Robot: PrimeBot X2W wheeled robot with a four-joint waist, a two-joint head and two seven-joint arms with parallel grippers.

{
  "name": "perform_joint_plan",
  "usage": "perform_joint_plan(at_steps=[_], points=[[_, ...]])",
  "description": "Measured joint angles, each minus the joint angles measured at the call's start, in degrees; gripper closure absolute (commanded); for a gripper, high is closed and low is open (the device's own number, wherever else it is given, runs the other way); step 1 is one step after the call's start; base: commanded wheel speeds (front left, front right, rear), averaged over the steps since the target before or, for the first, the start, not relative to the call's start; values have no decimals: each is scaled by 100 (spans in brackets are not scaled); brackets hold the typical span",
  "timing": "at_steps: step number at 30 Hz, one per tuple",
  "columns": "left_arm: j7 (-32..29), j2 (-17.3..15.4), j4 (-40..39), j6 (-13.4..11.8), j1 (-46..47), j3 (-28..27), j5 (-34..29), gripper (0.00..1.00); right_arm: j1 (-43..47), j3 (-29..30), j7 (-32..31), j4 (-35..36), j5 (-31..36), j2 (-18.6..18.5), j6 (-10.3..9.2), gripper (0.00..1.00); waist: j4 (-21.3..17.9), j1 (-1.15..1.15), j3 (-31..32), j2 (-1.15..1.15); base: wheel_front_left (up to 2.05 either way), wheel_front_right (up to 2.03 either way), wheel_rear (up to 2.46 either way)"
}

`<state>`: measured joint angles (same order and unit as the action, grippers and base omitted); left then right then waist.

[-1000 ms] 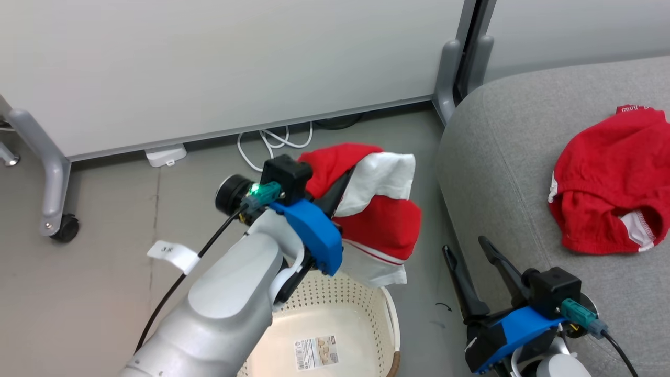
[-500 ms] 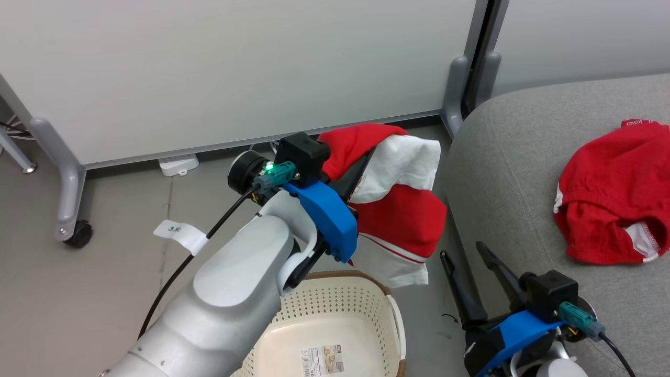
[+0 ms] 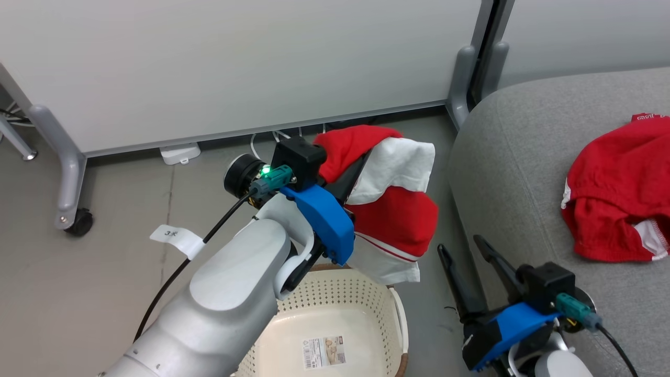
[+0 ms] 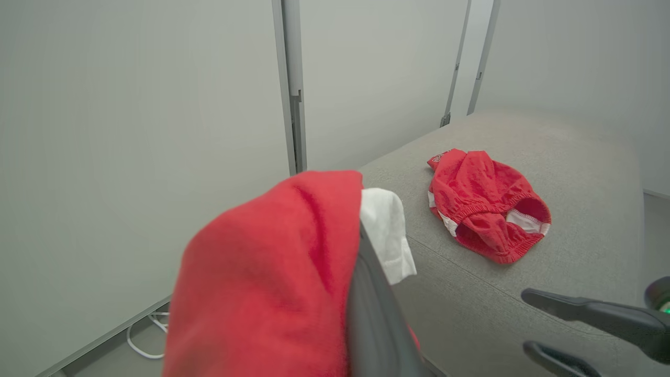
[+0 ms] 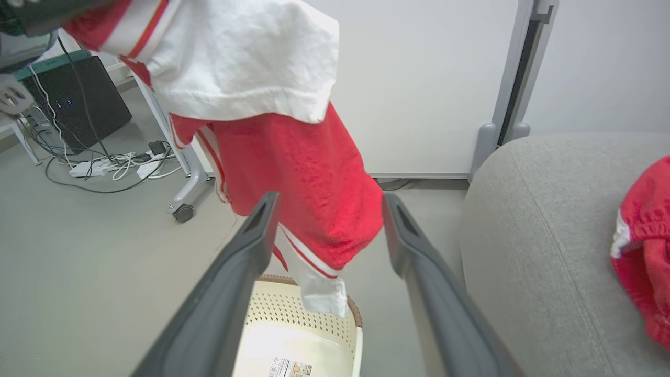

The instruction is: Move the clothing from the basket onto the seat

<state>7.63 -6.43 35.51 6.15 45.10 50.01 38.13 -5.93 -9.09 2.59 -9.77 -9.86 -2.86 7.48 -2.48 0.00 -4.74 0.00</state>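
Red garment [image 3: 403, 220] pinched by left gripper [image 3: 360, 168] above basket [image 3: 335, 293]; right gripper [image 3: 460, 244] spread.

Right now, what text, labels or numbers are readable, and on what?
"3" plus an unclear mark: white tag on the black cable.
Sticker in the basket: barcode and print, too small to read.
White lettering on the red garment on the sofa: too blurred to read.

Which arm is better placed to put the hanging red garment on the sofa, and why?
Left. The left gripper is shut on the hanging garment above the basket beside the sofa. The right gripper is open and empty.
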Motion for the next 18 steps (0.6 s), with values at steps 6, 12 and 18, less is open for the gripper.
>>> perform_joint_plan(at_steps=[6,12,18], points=[[0,-20,-41,-13,-15,48,-5,100,-436,-30,-187,-112,183,0,0,0,45,1,-105,0,0,0,0],[-8,-15,-97,-14,-16,93,-4,100,-993,-34,-436,-519,326,0,0,0,102,1,-153,0,0,0,0],[-49,11,-180,-13,-17,160,13,100,-1511,-302,-645,-1251,160,0,0,0,173,1,-156,0,0,0,0]])
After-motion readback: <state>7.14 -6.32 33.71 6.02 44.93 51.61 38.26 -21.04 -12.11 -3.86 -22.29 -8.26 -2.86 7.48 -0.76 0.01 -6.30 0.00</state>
